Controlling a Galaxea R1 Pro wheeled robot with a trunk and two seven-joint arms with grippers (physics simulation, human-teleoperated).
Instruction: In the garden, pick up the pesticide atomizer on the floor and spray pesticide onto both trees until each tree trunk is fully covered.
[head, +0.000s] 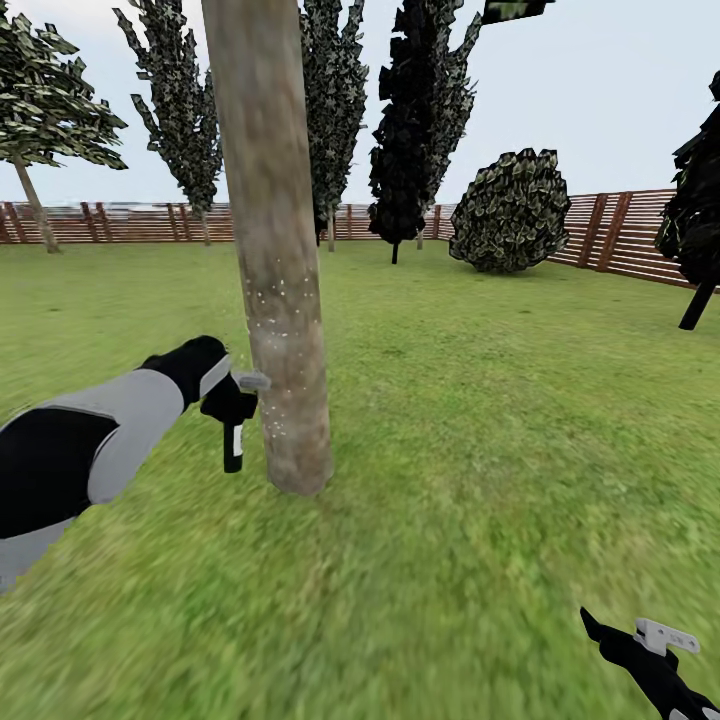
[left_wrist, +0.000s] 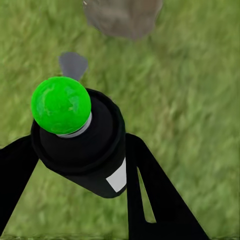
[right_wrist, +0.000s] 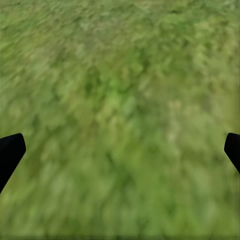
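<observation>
A thick mottled grey-brown tree trunk (head: 272, 250) rises from the grass floor (head: 480, 420) just ahead of me, with white specks scattered over its lower part. My left gripper (head: 232, 392) is shut on the pesticide atomizer (head: 233, 442), a small dark can held close beside the trunk's left side. In the left wrist view the atomizer (left_wrist: 87, 150) sits between the two black fingers (left_wrist: 150, 200); its tip (left_wrist: 61, 105) is bright green, and the trunk's base (left_wrist: 122, 17) lies beyond it. My right gripper (head: 640, 645) hangs low at the right, open over bare grass (right_wrist: 120, 100).
A brown slat fence (head: 620, 230) rings the lawn. Dark narrow trees (head: 410, 120) and a round bush (head: 510, 210) stand at the back. Another dark tree (head: 695, 220) is at the right edge. A leafy tree (head: 45, 100) stands far off at the left.
</observation>
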